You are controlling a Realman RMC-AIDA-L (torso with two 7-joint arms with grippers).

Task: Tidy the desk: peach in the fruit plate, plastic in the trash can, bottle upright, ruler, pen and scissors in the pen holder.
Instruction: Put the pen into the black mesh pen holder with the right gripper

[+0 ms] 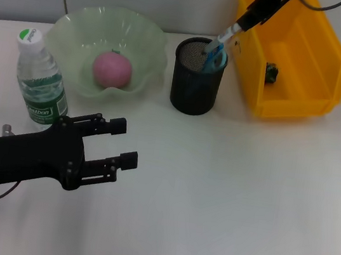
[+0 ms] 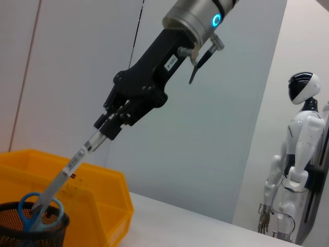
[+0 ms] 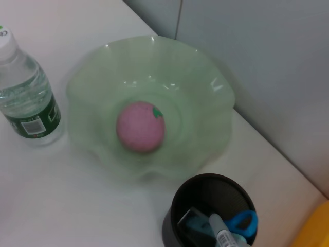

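Head view, right gripper (image 1: 242, 24): clamped on clear-barrelled pen (image 1: 225, 38) slanting into black mesh pen holder (image 1: 195, 86)
Left gripper (image 1: 122, 142): fingers apart, holding nothing, near upright clear plastic bottle (image 1: 38, 82)

Three views: head, left wrist, right wrist.
Head view: high, facing forward and down over the table (image 1: 242, 209), wide, taking in bottle (image 1: 39, 79), fruit plate (image 1: 105, 50), pen holder (image 1: 197, 77) and yellow bin (image 1: 290, 55). Left wrist view: low near the tabletop, facing sideways and up past holder (image 2: 31, 226) and bin (image 2: 97, 195) toward the wall. Right wrist view: close above, facing down on plate (image 3: 149, 103), bottle (image 3: 25, 98) and holder (image 3: 211, 211). Shared by all three: the holder.
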